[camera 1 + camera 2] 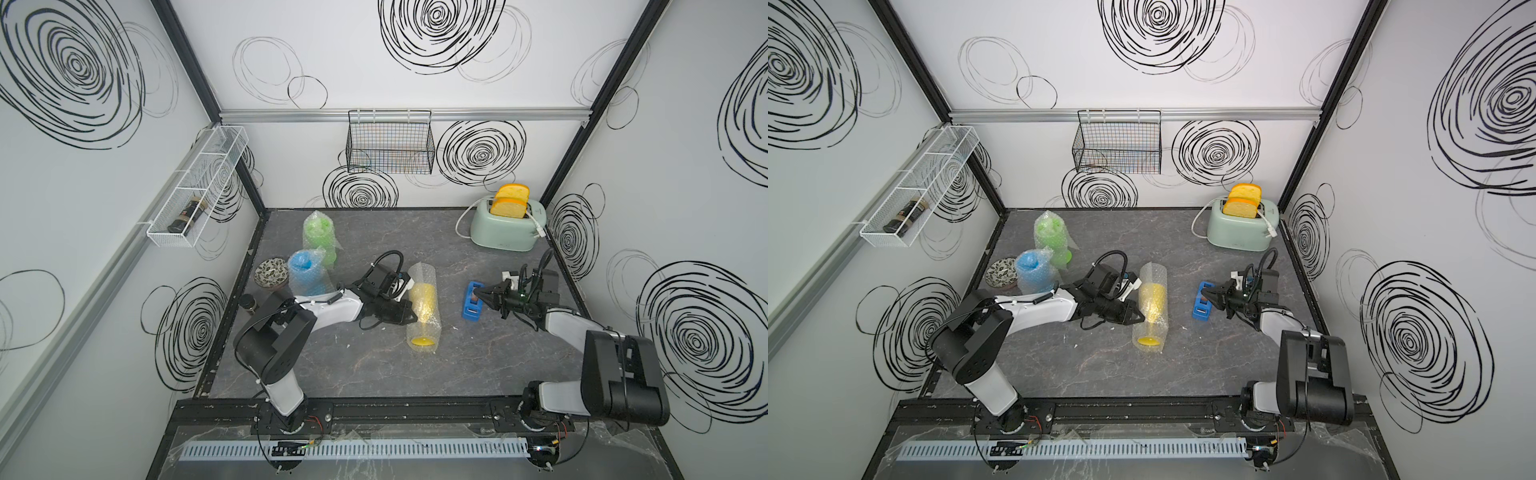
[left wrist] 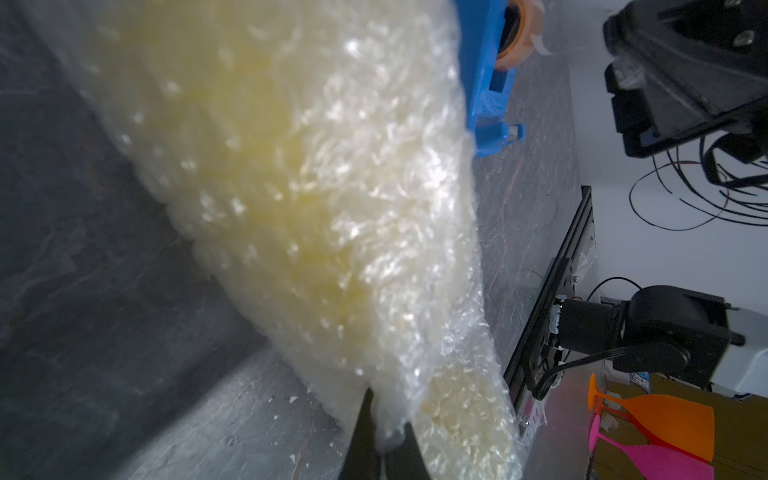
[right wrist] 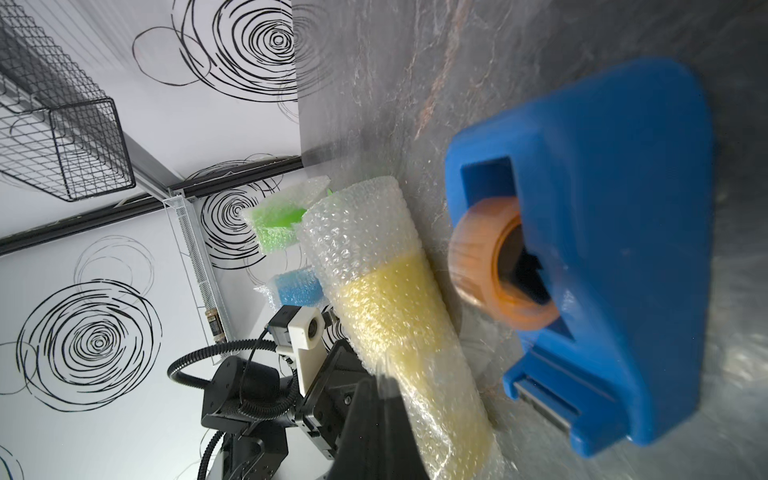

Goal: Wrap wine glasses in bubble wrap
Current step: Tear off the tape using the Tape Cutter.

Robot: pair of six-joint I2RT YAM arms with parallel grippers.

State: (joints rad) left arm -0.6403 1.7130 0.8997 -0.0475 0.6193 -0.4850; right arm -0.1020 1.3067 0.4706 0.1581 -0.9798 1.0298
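The yellow wine glass lies on its side mid-table, rolled in bubble wrap with its round foot toward the front edge. My left gripper is shut on the wrap's edge beside the roll, and its tips pinch a fold of film. The green glass and the blue glass stand wrapped at the back left. My right gripper is shut just over the blue tape dispenser. A thin clear sliver like tape sticks up from its tips.
A mint toaster with bread stands at the back right. A patterned bowl and a small dark jar sit by the left wall. A black wire basket and a white rack hang on the walls.
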